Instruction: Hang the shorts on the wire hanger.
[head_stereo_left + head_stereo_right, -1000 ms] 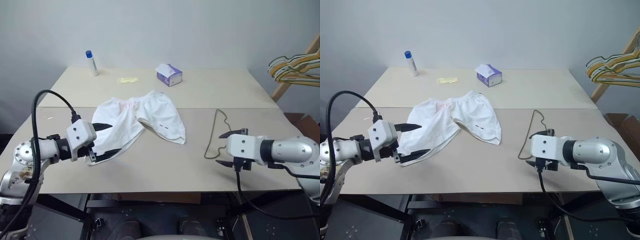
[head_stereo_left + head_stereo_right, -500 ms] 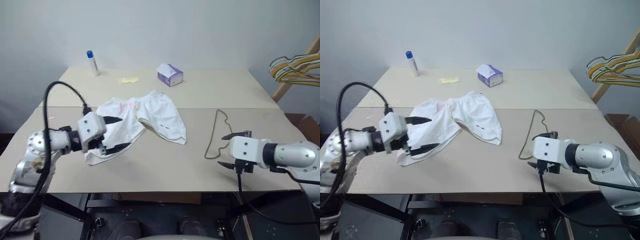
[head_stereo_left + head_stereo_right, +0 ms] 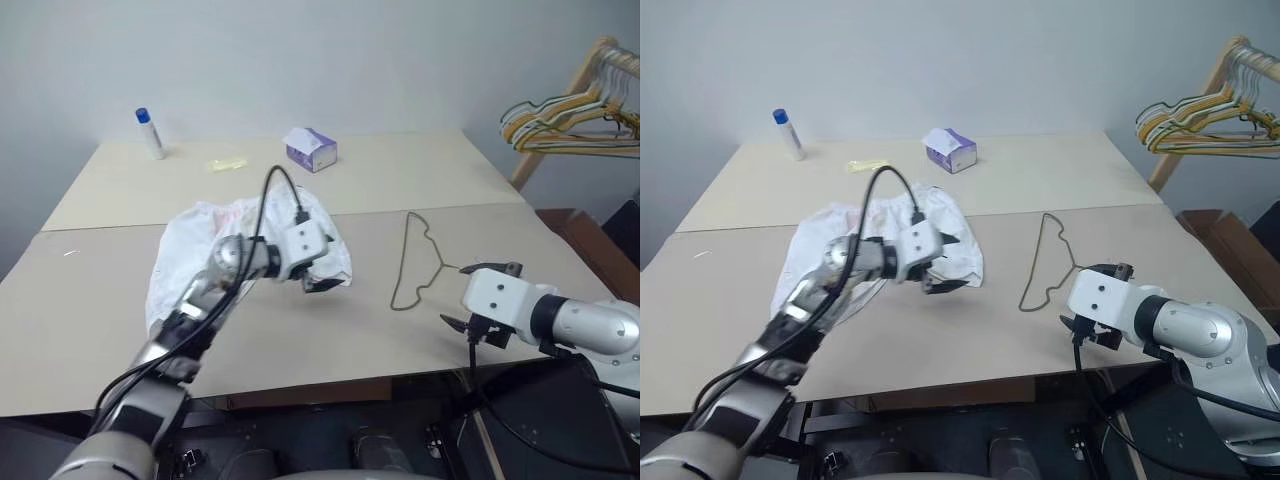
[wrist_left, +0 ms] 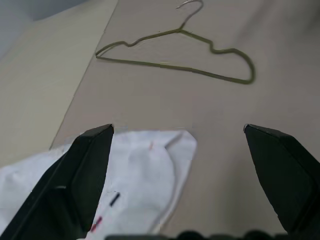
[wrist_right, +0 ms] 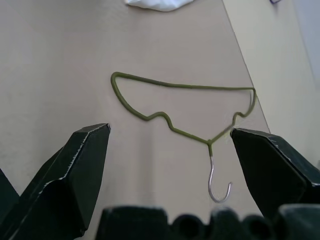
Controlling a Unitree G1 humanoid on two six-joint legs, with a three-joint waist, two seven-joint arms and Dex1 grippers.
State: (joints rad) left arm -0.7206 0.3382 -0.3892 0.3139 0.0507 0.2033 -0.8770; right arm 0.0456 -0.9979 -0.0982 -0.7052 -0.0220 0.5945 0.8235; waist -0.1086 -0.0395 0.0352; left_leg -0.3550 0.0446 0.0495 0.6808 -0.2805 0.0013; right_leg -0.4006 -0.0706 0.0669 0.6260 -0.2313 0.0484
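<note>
Step in hand looks like the approach: nothing grasped yet, shorts and hanger both lying flat on the counter (image 3: 90, 300).

- Left gripper (image 3: 322, 267): jaws released, spread wide, empty. It hovers over the near leg hem of the shorts (image 3: 185, 255), pointing forward and toward the hanger side. In the left wrist view the hem corner with its tiny dark and red dashes sits between the two fingers (image 4: 82, 172), fabric not pinched.
- Right gripper (image 3: 482, 297): jaws released too, empty. It hangs just short of the wire hanger (image 3: 415, 262), aimed at it; the right wrist view has the whole olive wire framed between the fingers, silvery hook end toward the gripper.
- Shorts: white, spread out nearly flat at the counter's middle-left, waistband toward the back, one leg spilling toward the front edge. Apart from the hanger, bare counter between them.
- Hanger: flat on the counter right of the shorts, hook nearest the right gripper.
- Background: tissue box (image 3: 311, 150) and a blue-capped bottle (image 3: 150, 133) at the far side, bunch of hangers (image 3: 560, 118) on a rack off to the right. Not involved.

Next move, by judgement: left drops and clamps on the hem or waistband; right picks the wire near the hook. Thin wire flat on the counter needs a low, precise pinch, and thin fabric may slip or bunch.
</note>
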